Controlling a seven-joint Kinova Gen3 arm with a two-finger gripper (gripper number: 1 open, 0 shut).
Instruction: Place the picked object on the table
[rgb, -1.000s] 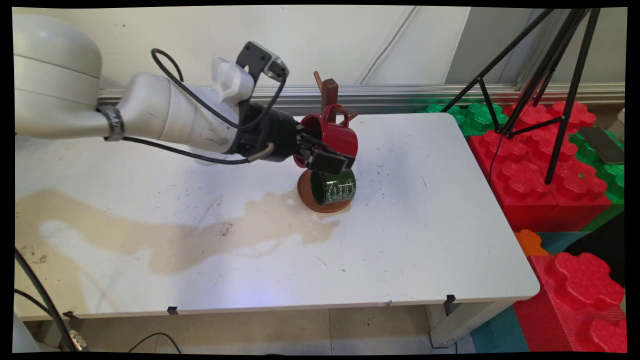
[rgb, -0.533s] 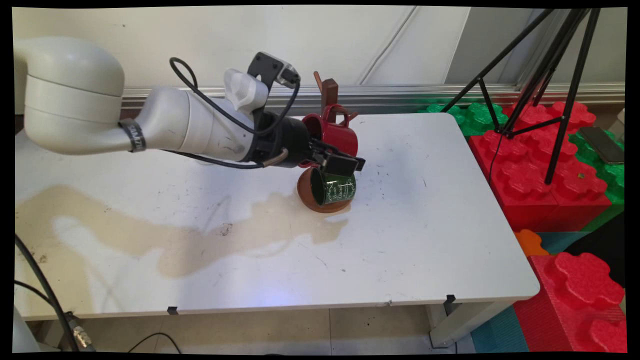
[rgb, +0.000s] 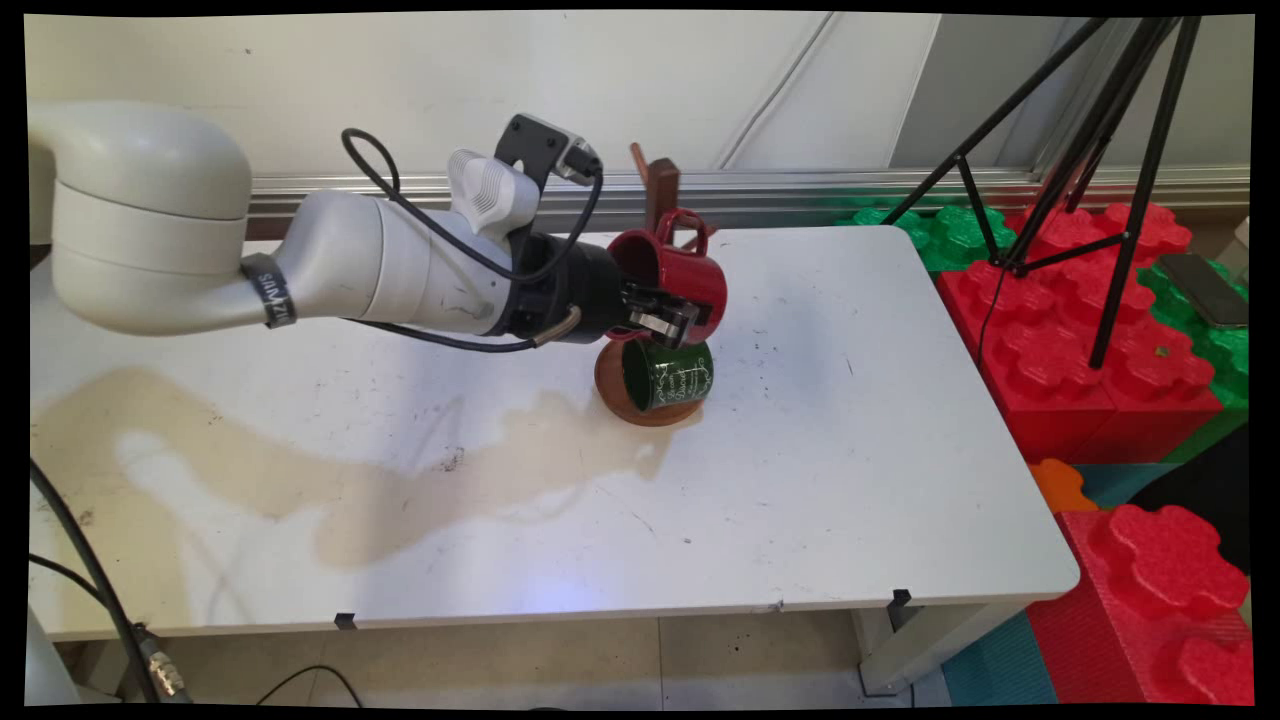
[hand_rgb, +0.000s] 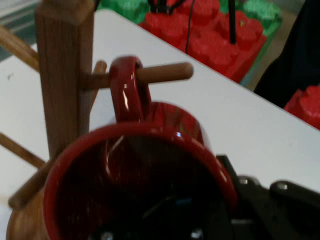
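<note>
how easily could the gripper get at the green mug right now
Probably not easily. The gripper is shut on the red mug, whose handle hangs on a peg of the wooden mug tree. The green mug hangs directly below, otherwise unobstructed.

The arm (rgb: 330, 270) is glossy white, built of rounded links, with a dark lettered band near one joint. Black cables (rgb: 440, 235) loop along it. A black bracket (rgb: 540, 150) tops the wrist; the gripper (rgb: 668, 322) is black.
</note>
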